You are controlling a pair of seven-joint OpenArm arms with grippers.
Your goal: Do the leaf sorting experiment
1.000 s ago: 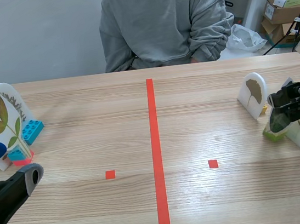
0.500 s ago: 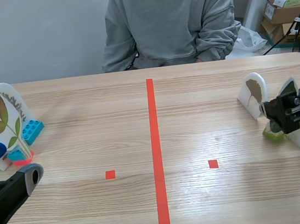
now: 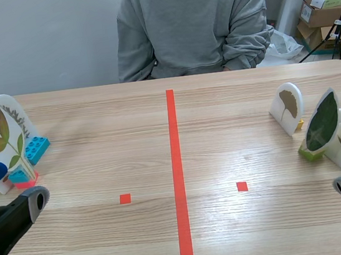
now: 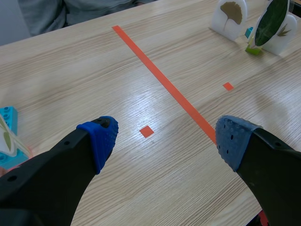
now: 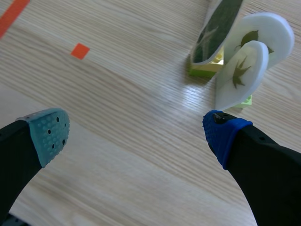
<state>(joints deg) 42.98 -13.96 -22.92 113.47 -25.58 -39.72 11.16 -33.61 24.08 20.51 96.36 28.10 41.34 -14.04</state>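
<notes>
Ahead of the spread right tool (image 5: 135, 134) stand leaf cards (image 5: 240, 70); the left tool (image 4: 167, 141) is spread too.

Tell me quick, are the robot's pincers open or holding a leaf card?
Left pincer: open, holding nothing.
Right pincer: open, holding nothing.

Wooden table (image 3: 111, 248) with leaf cards (image 3: 322, 121)

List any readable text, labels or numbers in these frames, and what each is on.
None readable.
The cardboard box behind the table: any print is too small and blurred to read.
The leaf cards and the blue brick: no text visible.
</notes>
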